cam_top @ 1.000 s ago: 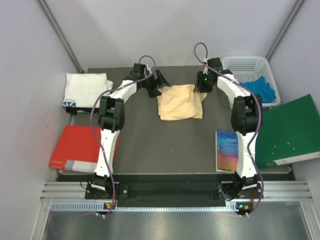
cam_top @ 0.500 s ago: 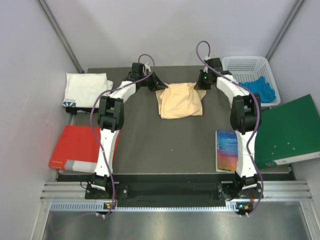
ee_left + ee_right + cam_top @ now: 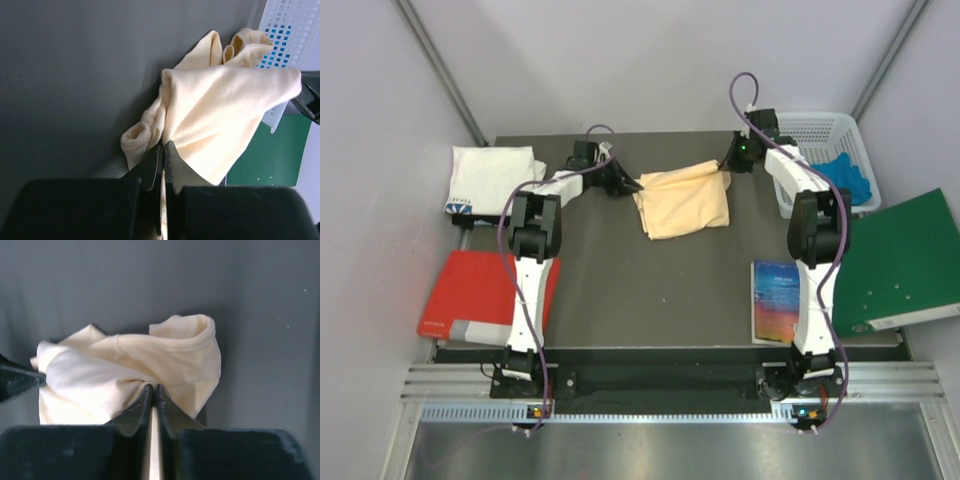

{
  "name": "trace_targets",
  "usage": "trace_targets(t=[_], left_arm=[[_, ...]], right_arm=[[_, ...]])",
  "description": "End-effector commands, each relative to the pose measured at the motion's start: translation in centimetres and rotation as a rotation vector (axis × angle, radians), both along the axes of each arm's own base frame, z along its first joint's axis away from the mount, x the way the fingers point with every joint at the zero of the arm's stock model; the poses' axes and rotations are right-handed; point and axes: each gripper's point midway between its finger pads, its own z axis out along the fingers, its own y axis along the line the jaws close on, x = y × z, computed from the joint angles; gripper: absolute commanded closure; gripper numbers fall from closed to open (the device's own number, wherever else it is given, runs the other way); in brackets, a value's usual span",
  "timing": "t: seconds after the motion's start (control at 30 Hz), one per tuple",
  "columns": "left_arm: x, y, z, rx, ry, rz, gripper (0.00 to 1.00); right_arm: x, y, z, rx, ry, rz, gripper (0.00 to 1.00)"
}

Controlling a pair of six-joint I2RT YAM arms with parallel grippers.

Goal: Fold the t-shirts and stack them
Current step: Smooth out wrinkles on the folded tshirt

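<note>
The peach-yellow t-shirt [image 3: 683, 198] hangs bunched between both arms near the back middle of the dark table [image 3: 650, 290]. My left gripper [image 3: 630, 183] is shut on its left corner; in the left wrist view the cloth [image 3: 220, 115] is pinched between the jaws of the left gripper [image 3: 163, 146]. My right gripper [image 3: 727, 171] is shut on the right corner, and the right wrist view has cloth [image 3: 150, 360] fanning out from the right gripper [image 3: 153, 387]. The white t-shirt [image 3: 490, 177] with a dark-blue print lies folded at the table's back left.
A white basket [image 3: 825, 150] holding blue cloth [image 3: 842, 177] stands at the back right. A green folder [image 3: 900, 262] lies at the right. A colourful book [image 3: 775, 300] sits beside the right arm. A red book [image 3: 475, 295] lies at the front left.
Both grippers closed on the peach-yellow shirt's far corners and moved apart, drawing its top edge out sideways. The right arm swung toward the basket.
</note>
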Motion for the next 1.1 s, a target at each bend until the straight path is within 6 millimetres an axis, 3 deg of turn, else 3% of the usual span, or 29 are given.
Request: trace_targets(t=[0.0,0.03,0.07,0.1,0.13,0.17,0.2,0.23,0.27,0.37,0.43,0.47,0.5,0.57,0.7,0.93,1.07], left_arm=[[0.5,0.4,3.3,0.011,-0.091,0.000,1.00],[0.6,0.3,3.6,0.007,-0.095,-0.001,0.99],[0.6,0.3,3.7,0.002,-0.094,-0.003,0.88],[0.6,0.2,4.1,-0.001,-0.105,-0.008,0.74],[0.6,0.1,4.5,-0.003,-0.114,-0.011,0.50],[0.7,0.1,5.7,-0.009,-0.144,-0.016,0.02],[0.6,0.0,6.6,-0.016,-0.168,-0.026,0.01],[0.5,-0.1,7.4,-0.020,-0.189,-0.034,0.01],[0.5,-0.2,9.2,-0.033,-0.237,-0.042,0.01],[-0.2,-0.8,12.8,-0.069,-0.307,-0.070,0.01],[-0.7,-1.2,13.8,-0.071,-0.325,-0.084,0.01],[-0.9,-1.5,14.5,-0.071,-0.337,-0.088,0.01],[-1.2,-1.7,14.4,-0.065,-0.331,-0.095,0.01],[-1.5,-2.0,14.3,-0.063,-0.321,-0.102,0.01],[-2.2,-2.7,13.0,-0.055,-0.277,-0.114,0.01],[-3.1,-6.4,11.3,-0.111,-0.213,-0.163,0.01],[-3.8,-9.5,11.2,-0.213,-0.181,-0.200,0.01]], right_arm=[[2.2,-1.1,-1.8,-0.005,0.016,-0.058,0.85],[2.1,-1.1,-2.2,-0.003,0.027,-0.067,0.77],[2.1,-1.2,-2.3,-0.007,0.028,-0.069,0.70],[1.7,-1.3,-2.4,-0.016,0.032,-0.072,0.56],[1.9,-1.2,-1.9,-0.018,0.007,-0.067,0.49],[1.8,-1.2,0.1,-0.019,-0.034,-0.063,0.41],[1.3,-1.4,0.4,-0.032,-0.040,-0.062,0.32],[1.3,-1.6,1.2,-0.043,-0.064,-0.058,0.30],[1.1,-1.7,3.3,-0.044,-0.103,-0.055,0.29],[0.4,-1.6,5.7,-0.050,-0.148,-0.024,0.31],[0.0,-1.0,6.9,-0.032,-0.170,0.022,0.48],[-0.2,-0.4,7.7,-0.024,-0.186,0.043,0.63],[-0.5,0.1,8.2,-0.007,-0.196,0.069,0.96],[-1.1,1.4,9.1,0.011,-0.215,0.118,1.00],[-2.4,3.9,8.4,0.111,-0.181,0.221,1.00],[-2.8,6.8,3.8,0.282,-0.033,0.307,1.00],[-2.2,8.3,4.5,0.355,-0.052,0.361,1.00]])
